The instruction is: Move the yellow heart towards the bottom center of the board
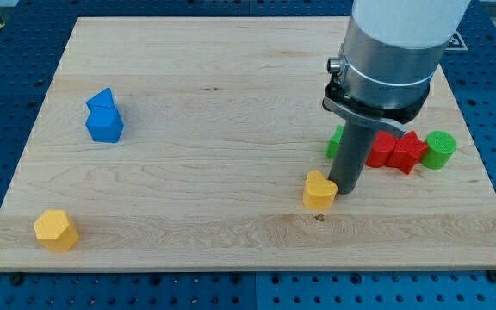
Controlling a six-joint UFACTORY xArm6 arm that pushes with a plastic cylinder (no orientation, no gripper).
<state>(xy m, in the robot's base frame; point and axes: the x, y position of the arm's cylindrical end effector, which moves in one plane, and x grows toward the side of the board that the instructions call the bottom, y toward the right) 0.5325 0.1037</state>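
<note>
The yellow heart lies on the wooden board, right of centre and in the lower half. My tip rests on the board right against the heart's right side, touching it or nearly so. The rod runs up into the grey and white arm body at the view's top right.
A yellow hexagon block sits at the bottom left. Two blue blocks stand together at the left. Behind the rod on the right are a green block, partly hidden, two red blocks and a green cylinder.
</note>
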